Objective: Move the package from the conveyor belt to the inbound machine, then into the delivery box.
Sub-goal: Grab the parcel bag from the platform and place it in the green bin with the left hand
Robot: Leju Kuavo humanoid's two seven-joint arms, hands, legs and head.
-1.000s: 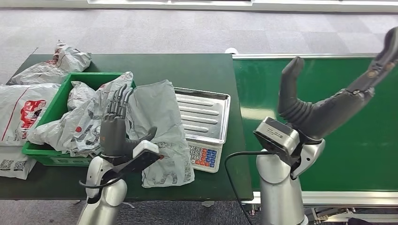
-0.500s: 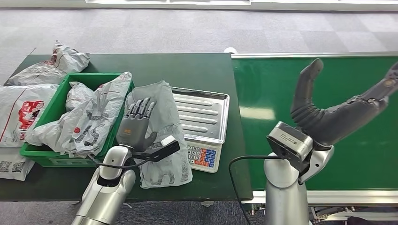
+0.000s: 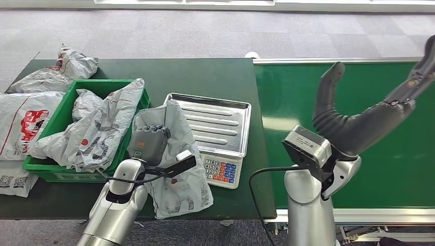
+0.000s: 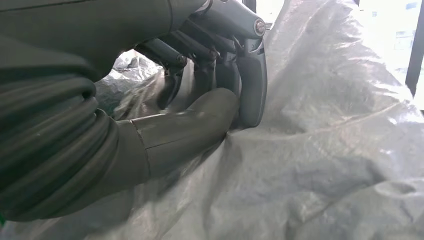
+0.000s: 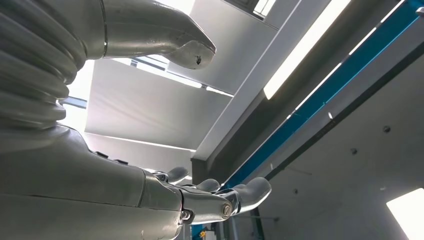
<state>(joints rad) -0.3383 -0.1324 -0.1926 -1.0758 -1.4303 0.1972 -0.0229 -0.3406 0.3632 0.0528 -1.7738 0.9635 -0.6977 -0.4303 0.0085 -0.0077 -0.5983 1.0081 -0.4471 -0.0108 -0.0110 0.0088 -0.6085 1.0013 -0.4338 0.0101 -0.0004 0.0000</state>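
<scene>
**Package gripped beside the scale, right hand raised over the belt**

Parcels in crinkled grey plastic crowd the far left of the dark green table [image 3: 215,72]: three loose bags [image 3: 31,102] lie on its left end, and a green plastic crate [image 3: 69,100] beside them is heaped with more, one bag [image 3: 100,130] spilling over its near rim. Just right of the crate lies the package [image 3: 177,154], a soft, wrinkled grey mailer with dark printing, its upper part bunched and lifted where the left hand [image 3: 149,142] closes on it. From the left wrist view, the thumb and the dark fingers [image 4: 250,75] pinch a fold of the glossy film [image 4: 325,150] between them.

Touching the package's right edge stands the inbound machine, a weighing scale [image 3: 218,123] with a ribbed, shiny steel tray and a keypad of coloured buttons at the front. Its tray is bare, and the strip of table behind it is open.

Right of the table edge runs the conveyor belt [image 3: 287,97], flat, matte green, framed in pale metal. Over it the right hand [image 3: 369,115] is lifted, thumb and fingers spread wide and holding nothing.
</scene>
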